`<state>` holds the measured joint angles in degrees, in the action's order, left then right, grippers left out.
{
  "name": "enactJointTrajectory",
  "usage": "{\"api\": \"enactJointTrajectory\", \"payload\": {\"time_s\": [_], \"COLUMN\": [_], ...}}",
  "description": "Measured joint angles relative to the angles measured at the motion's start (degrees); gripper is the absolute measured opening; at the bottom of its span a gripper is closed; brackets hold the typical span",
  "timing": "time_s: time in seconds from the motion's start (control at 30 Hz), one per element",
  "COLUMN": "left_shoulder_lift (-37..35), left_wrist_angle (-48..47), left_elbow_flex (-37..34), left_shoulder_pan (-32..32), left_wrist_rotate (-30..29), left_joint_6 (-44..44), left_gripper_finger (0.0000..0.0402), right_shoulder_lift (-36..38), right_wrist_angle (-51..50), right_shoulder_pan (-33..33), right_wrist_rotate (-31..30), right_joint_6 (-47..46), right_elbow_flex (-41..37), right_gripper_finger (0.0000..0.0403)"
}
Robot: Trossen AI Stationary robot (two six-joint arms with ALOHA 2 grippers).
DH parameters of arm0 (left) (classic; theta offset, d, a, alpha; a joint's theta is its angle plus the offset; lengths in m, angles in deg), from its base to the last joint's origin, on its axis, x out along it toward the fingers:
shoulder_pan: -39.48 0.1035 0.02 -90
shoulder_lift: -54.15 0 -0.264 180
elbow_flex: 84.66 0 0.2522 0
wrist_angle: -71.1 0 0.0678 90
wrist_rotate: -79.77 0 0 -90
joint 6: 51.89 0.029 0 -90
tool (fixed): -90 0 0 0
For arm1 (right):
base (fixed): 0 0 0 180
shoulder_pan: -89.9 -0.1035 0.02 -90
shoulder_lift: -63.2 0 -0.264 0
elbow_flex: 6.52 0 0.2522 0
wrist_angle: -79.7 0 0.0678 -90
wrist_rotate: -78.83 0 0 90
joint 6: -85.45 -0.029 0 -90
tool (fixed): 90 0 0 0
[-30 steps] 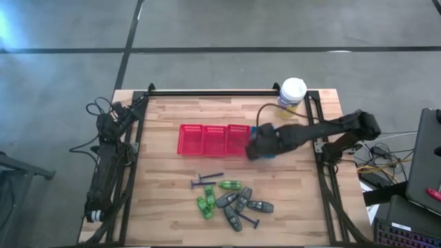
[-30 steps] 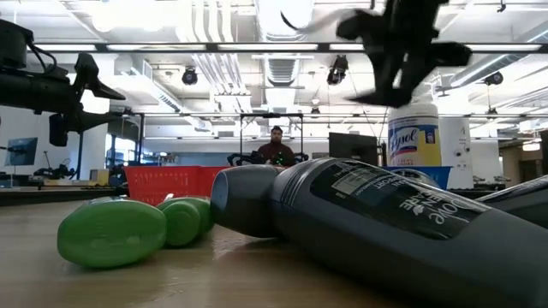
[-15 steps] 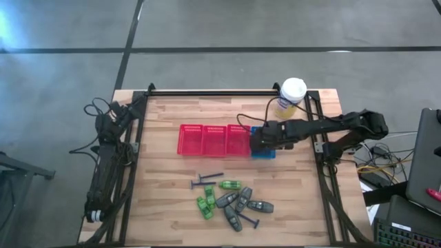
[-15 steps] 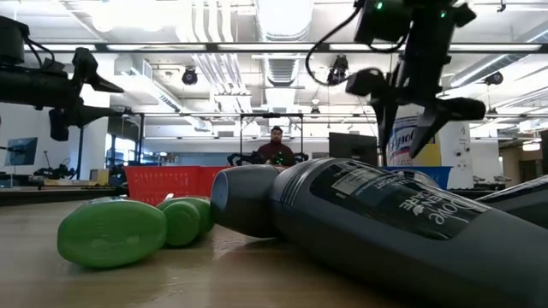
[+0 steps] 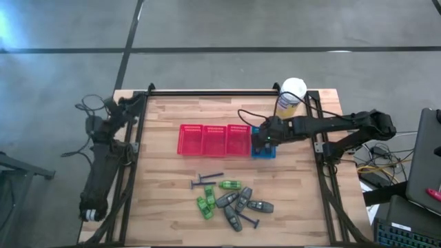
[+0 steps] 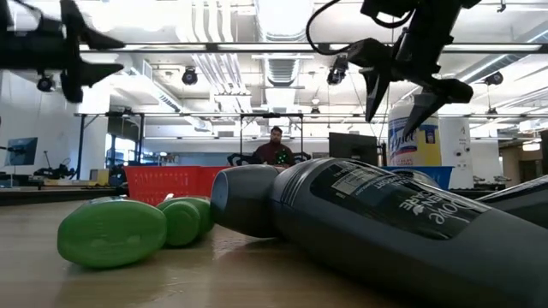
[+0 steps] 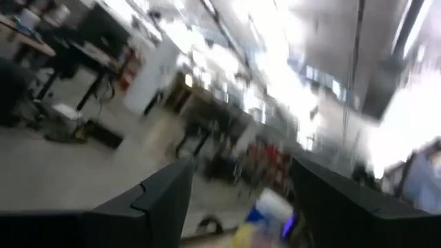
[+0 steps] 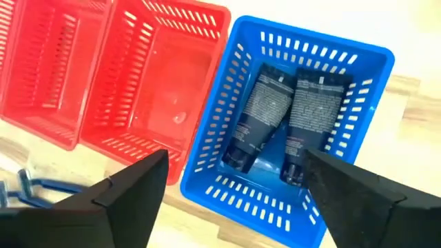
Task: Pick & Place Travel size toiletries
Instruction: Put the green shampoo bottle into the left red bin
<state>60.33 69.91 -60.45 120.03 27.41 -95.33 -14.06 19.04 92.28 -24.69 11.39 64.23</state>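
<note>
Right gripper is hovering over the blue basket, fingers spread apart, empty; two grey tubes are lying inside. Left gripper is moving up, part open, over the desk's back left corner.

Pale planked wood on the table, matt with visible grain. Red baskets and blue basket in glossy slotted plastic mesh. Dark grey tubes in smooth satin plastic with fine white print. Green bottles smooth, softly shiny plastic. Black frame rails look like matt metal.
</note>
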Motion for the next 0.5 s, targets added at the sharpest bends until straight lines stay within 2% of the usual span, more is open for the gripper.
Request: {"api": "enactJointTrajectory", "payload": {"time_s": [0.1,0.3,0.4,0.5], "left_shoulder_lift": [4.3,12.7,15.4,17.8], "left_wrist_angle": [-11.6,-31.3,-35.2,-35.2], "left_elbow_flex": [7.1,19.0,22.3,23.6], "left_shoulder_pan": [-4.2,-17.7,-25.9,-35.4], "left_wrist_rotate": [2.4,0.4,-1.6,-2.4], "left_joint_6": [11.7,35.5,41.9,45.2], "left_gripper_finger": [0.025,0.025,0.025,0.0249], "right_shoulder_lift": [0.0,-0.2,-0.2,-0.2], "right_wrist_angle": [0.0,0.2,0.2,0.4], "right_shoulder_pan": [0.6,0.7,0.7,0.7], "right_wrist_rotate": [1.3,4.6,6.8,9.2], "right_joint_6": [2.1,7.0,7.2,7.7], "right_elbow_flex": [0.0,0.0,0.0,0.0], "right_gripper_finger": [0.0343,0.0359,0.036,0.0354]}}
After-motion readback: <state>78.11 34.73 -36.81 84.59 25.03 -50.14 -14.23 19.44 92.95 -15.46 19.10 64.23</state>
